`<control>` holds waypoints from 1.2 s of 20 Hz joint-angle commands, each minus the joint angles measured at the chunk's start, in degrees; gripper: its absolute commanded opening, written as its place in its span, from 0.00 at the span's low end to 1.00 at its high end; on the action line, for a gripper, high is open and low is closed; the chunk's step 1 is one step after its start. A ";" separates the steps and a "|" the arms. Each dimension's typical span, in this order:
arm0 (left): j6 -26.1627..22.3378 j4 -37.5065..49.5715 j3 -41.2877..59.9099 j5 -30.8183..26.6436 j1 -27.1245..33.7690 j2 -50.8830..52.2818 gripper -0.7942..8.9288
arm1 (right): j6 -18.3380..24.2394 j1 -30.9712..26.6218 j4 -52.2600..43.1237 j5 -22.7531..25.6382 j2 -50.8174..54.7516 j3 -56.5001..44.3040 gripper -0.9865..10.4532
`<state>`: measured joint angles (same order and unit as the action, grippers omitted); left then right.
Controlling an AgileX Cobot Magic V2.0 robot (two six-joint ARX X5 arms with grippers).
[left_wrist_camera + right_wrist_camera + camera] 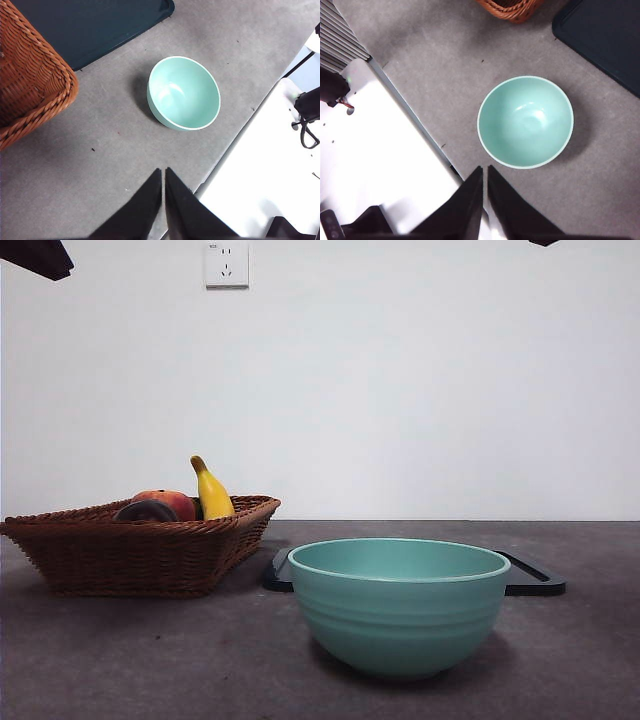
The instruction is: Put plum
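The plum (pixel 146 511) is a dark round fruit lying in the wicker basket (pixel 140 555) at the left, and only its top shows over the rim. It is out of view in both wrist views. The teal bowl (pixel 400 605) stands empty at the front centre. My left gripper (pixel 163 172) is shut and empty, high above the table beside the bowl (pixel 184 93) and the basket (pixel 65 85). My right gripper (pixel 485 170) is shut and empty, high above the table edge near the bowl (pixel 525 121).
A red-orange fruit (pixel 172 502) and a yellow banana (pixel 212 492) share the basket with the plum. A dark flat tray (pixel 530 580) lies behind the bowl. Both arms show only as black tips at the top corners (pixel 35 257) of the front view.
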<state>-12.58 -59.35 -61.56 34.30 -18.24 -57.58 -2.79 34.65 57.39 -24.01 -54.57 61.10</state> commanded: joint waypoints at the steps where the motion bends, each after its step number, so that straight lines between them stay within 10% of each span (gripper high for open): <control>1: -0.04 0.59 -1.16 0.26 -0.22 -0.39 0.09 | 0.63 0.42 -1.51 0.00 -0.39 0.72 0.09; 12: -0.39 3.15 -1.16 -1.05 0.09 0.15 0.09 | 0.63 0.42 -1.97 0.00 -0.39 0.72 0.09; 20: -0.26 49.81 13.18 -21.57 14.58 21.11 0.09 | 0.63 0.42 -2.03 0.00 -0.39 0.72 0.09; 24: -0.24 59.54 28.57 -31.71 19.37 34.58 0.09 | 0.63 0.42 -2.03 0.02 -0.39 0.72 0.09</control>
<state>-12.60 -0.23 -34.72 3.14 0.89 -24.01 -2.76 34.65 55.90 -23.99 -54.57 61.10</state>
